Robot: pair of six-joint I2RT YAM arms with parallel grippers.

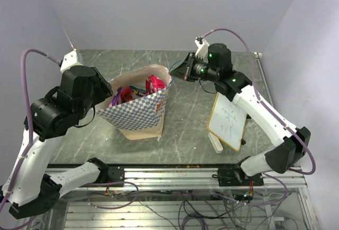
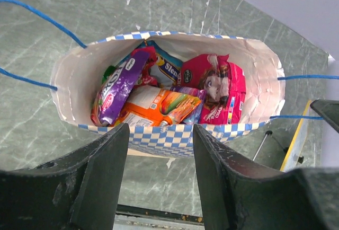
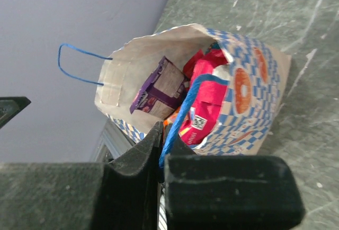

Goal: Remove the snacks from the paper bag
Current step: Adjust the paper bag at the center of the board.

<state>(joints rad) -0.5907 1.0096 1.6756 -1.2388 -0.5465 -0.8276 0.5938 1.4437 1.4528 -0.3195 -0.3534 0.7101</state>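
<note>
One blue packet reads "Slen…". Snacks sit in the paper bag, just beyond the open left gripper; the right gripper pinches its blue handle.

Your right gripper pinches one blue string handle of the checkered paper bag, jaws pressed together on it. Inside the open bag you see a purple packet lying beside a red packet. The other handle loops free at the opposite rim.

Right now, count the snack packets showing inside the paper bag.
At least 6, in the left wrist view: purple packet left, red packet beside it, orange packet low middle, blue-and-white packet behind it, second purple packet in the middle, red bag right. More may hide underneath.
</note>
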